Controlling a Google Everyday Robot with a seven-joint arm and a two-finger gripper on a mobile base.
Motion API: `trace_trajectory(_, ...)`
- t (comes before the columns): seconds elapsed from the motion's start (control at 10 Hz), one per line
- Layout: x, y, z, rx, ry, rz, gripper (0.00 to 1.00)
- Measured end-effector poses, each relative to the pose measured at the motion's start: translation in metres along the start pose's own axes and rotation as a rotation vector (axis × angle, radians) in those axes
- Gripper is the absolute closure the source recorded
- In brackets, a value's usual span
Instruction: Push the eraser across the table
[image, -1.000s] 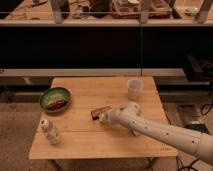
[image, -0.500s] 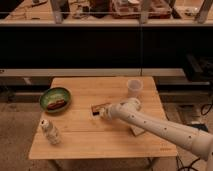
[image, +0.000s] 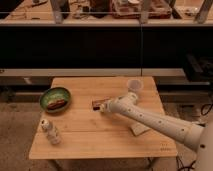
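A small dark brown eraser (image: 98, 103) lies flat near the middle of the wooden table (image: 90, 137). My gripper (image: 104, 106) sits at the end of the white arm that reaches in from the lower right. It is right against the eraser's right end, low over the tabletop. The gripper's own body hides its fingers.
A green bowl (image: 55, 99) with food stands at the table's left. A small bottle (image: 51, 133) stands at the front left. A white cup (image: 134, 86) stands at the back right. A flat pale object (image: 138, 129) lies under my arm. Dark shelving runs behind the table.
My gripper and the eraser have shifted slightly left and toward the back of the table. The other objects have not moved.
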Motion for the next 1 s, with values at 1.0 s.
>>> trace_trajectory(1.0, 0.059, 0.006, 0.023, 0.022, 0.056, 0.042, 1.00)
